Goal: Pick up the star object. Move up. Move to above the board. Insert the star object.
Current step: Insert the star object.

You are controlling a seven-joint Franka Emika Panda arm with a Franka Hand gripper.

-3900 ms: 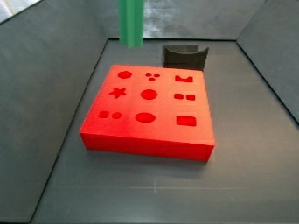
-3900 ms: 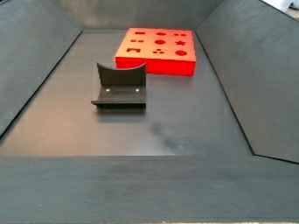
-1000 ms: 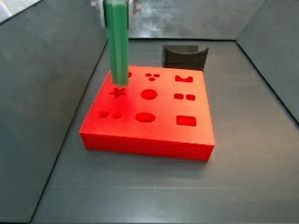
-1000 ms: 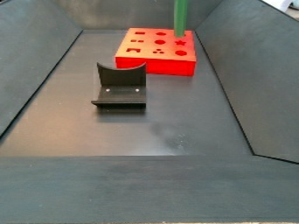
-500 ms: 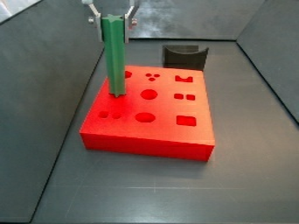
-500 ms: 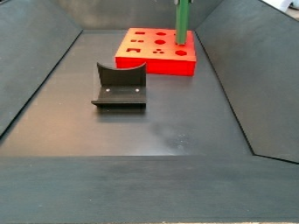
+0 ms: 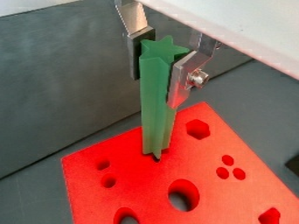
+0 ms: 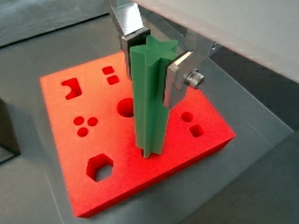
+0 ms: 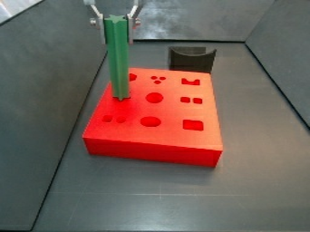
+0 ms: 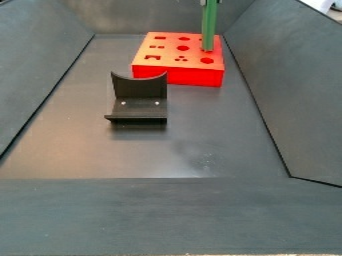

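Observation:
The star object (image 9: 119,59), a tall green peg with a star-shaped end, stands upright with its lower end on top of the red board (image 9: 158,136), at the star hole but not in it. It also shows in both wrist views (image 7: 156,105) (image 8: 149,96) and in a side view (image 10: 210,25). My gripper (image 7: 162,59) is shut on the peg's top, one silver finger (image 8: 180,77) on each side. The board (image 8: 128,171) (image 7: 222,188) (image 10: 177,68) has round, square and other shaped holes around the peg. The peg's lower tip is in view at the top of the hole.
The dark fixture (image 10: 136,98) stands on the floor apart from the board, behind it in a side view (image 9: 191,58). Grey walls slope up around the dark floor (image 10: 187,150).
Since 3.9 s ago the peg has come over the board's star hole and gone down to it, but not into it. In the last half second it has barely moved.

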